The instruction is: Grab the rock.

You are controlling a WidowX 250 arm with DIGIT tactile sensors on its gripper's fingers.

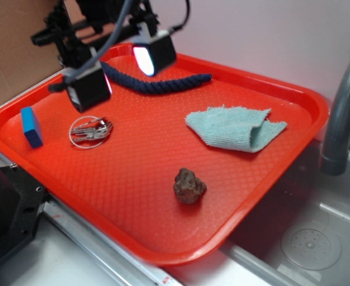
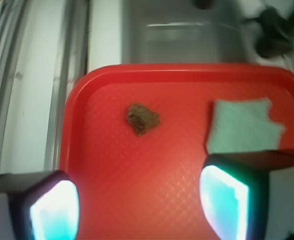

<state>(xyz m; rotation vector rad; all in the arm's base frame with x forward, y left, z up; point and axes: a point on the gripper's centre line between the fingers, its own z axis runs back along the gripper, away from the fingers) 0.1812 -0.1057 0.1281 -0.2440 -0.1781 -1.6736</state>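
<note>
The rock (image 1: 189, 185) is a small lumpy brown-grey stone lying alone on the red tray (image 1: 133, 179), toward its near right part. In the wrist view the rock (image 2: 142, 119) shows ahead of the fingers, well beyond them. My gripper (image 1: 122, 72) hangs above the tray's far left part, over the rope and the keys, far from the rock. It is open, and between its two glowing pads (image 2: 54, 210) only bare tray (image 2: 136, 190) shows.
A key bunch on a ring (image 1: 90, 130) and a blue block (image 1: 31, 126) lie at the tray's left. A dark blue rope (image 1: 163, 83) runs along the back. A light blue cloth (image 1: 237, 127) lies at the right. A grey sink (image 1: 309, 238) and faucet (image 1: 341, 113) stand beside the tray.
</note>
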